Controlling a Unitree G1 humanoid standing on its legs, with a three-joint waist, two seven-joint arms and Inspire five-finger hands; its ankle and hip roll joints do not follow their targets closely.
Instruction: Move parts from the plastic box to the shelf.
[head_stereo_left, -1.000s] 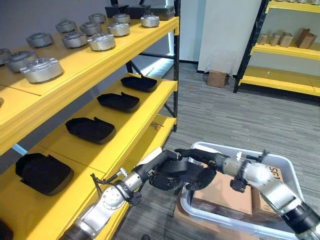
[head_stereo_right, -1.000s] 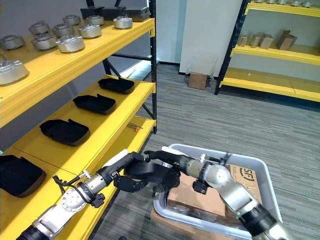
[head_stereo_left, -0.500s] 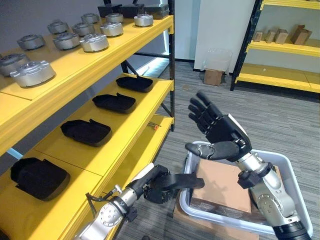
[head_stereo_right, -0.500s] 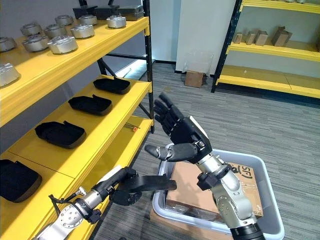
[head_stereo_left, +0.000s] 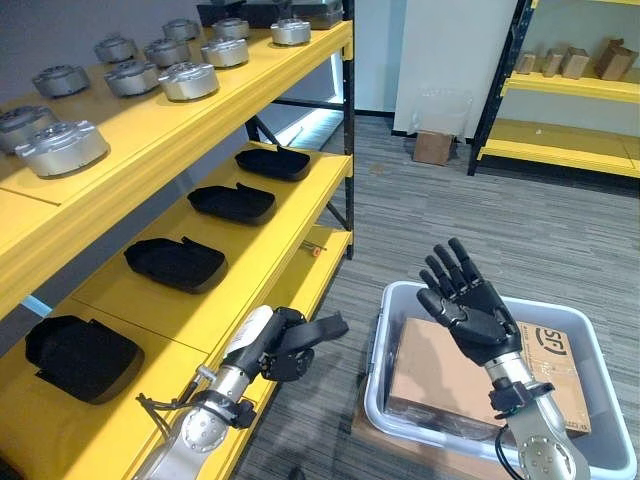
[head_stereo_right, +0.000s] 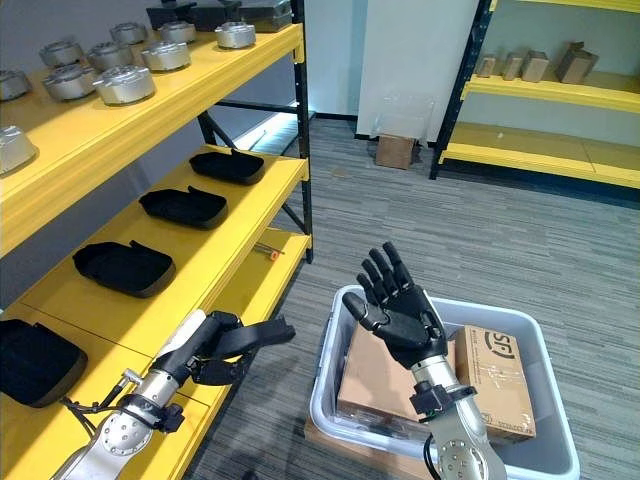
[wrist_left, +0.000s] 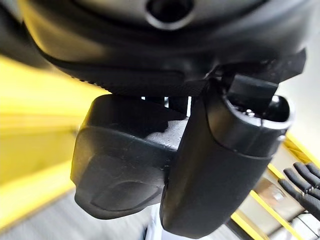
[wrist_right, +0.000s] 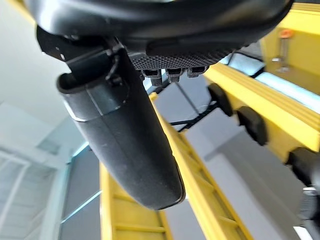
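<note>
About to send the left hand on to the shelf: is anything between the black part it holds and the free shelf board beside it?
Nothing visible. The left hand holds the flat black part at the shelf's front edge. The yellow board next to it lies bare; the black moulded parts sit further along. The right hand is raised open over the plastic box.

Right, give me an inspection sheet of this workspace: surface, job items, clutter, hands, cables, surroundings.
Surface: yellow shelf on the robot's left; grey striped floor.
Job's things: grey plastic box on the floor holds brown cardboard boxes; a flat black part is in the left hand; four black parts sit on the middle tier, silver round parts on the top tier.
Clutter: a small orange-tipped item on the lower tier.
Hands: left hand shut on the flat black part by the shelf edge; right hand open, raised above the box.
Cables: black ones at both arms' wrists.
Surroundings: second yellow shelf with brown boxes; cardboard box by the far wall.
</note>
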